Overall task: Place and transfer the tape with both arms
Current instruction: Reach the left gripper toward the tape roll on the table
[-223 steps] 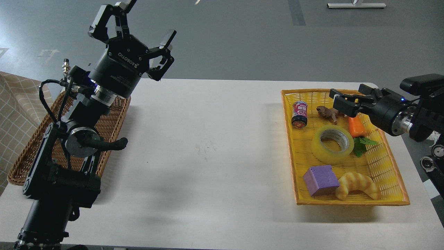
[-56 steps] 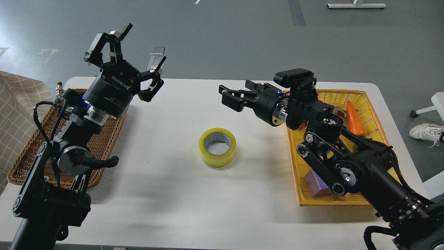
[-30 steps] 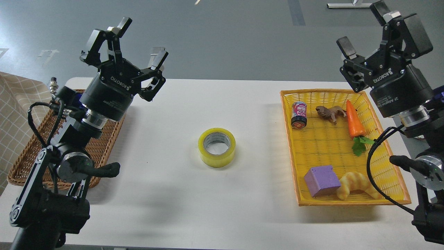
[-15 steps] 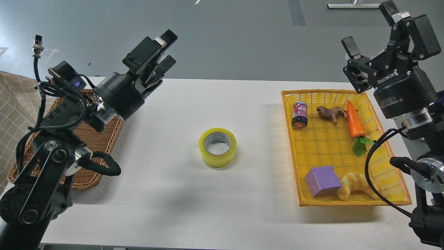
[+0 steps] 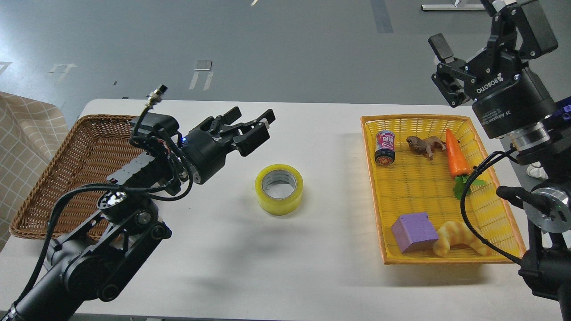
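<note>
The counter point(image 5: 312, 258) is presenting a smooth, matte white surface with rounded corners. A brown woven wicker basket point(image 5: 67, 178) is lying at its left end; a rectangular yellow plastic basket point(image 5: 428, 187) with an open lattice weave and an orange rim is lying at its right end.

The tape point(image 5: 279, 189) is lying flat on the bare counter between the two baskets, hollow core facing up. The left tool point(image 5: 255, 129) is hovering just above and to the left of the roll, not touching it, with its black fingers pointing toward the right. Its fingers are wide open and are gripping nothing. The right tool point(image 5: 464, 22) is standing raised above the far right corner of the counter, well apart from the tape — its fingers are spread wide and holding nothing.

The tape is a thick ring of glossy, translucent pale-yellow film wound on a grey-white core.

The yellow basket is containing a small can point(image 5: 385, 147), a brown animal figure point(image 5: 424, 144), an orange carrot point(image 5: 456, 156) with green leaves, a purple cube point(image 5: 413, 232) and a ridged croissant point(image 5: 459, 239).
</note>
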